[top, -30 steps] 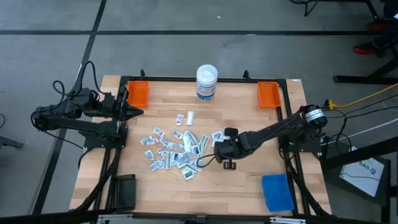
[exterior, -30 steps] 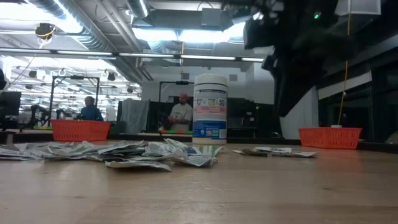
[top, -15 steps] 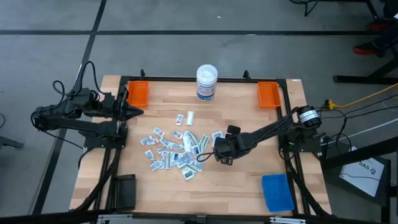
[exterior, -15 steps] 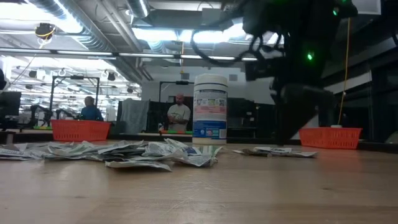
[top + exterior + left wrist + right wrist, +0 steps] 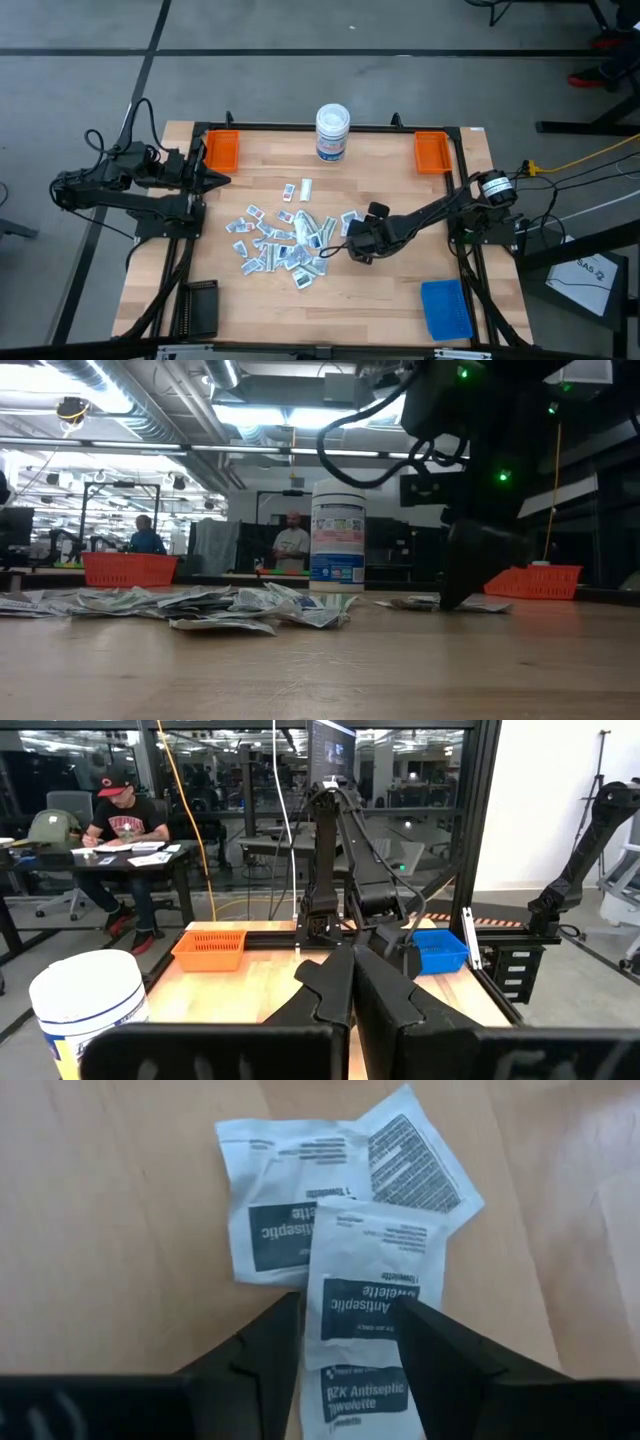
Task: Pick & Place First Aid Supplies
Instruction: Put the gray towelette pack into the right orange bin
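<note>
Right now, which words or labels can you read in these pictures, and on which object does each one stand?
"Antiseptic Towelette": top packet, between the open right end effector's fingers, upside down.
"Antiseptic", also upside down: packet beneath.
Third packet: print too small to read.
Tub label: too blurred.
Packets in the pile: too small.

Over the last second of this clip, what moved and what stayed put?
The right gripper came down to the table at the right edge of the scattered white paper packets, its fingers now open astride the top antiseptic towelette packet of a small overlapping stack; nothing is gripped yet. The left gripper, shut, the packet pile and the white round tub stayed put.
</note>
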Motion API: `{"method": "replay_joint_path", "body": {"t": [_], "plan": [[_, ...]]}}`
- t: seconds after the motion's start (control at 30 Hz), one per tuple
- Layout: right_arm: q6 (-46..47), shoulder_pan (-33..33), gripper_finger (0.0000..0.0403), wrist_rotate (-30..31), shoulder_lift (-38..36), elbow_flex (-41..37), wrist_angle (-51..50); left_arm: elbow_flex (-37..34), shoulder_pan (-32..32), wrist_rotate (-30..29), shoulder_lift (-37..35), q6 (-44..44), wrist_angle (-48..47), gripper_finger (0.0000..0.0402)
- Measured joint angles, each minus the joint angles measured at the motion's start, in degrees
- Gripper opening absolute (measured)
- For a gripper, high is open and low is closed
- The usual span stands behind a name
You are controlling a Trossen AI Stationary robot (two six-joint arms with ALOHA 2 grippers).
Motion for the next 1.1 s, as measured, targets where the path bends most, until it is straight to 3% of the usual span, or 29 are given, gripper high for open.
{"method": "replay_joint_path", "body": {"t": [0.23, 0.63, 1.1], "plan": [[2.6, 0.0, 0.0152, 0.2, -0.2, -1.4, 1.8, 0.0, 0.0, 0.0, 0.0, 0.0, 0.0, 0.0004], [2.2, 0.0, 0.0010, -0.2, -0.1, -1.5, 2.3, 0.0, 0.0, 0.0, 0.0, 0.0, 0.0, 0.0004], [-0.1, 0.0, 0.0007, -3.1, -0.2, 3.9, -1.8, 0.0, 0.0, 0.0, 0.0, 0.0, 0.0, 0.0004]]}}
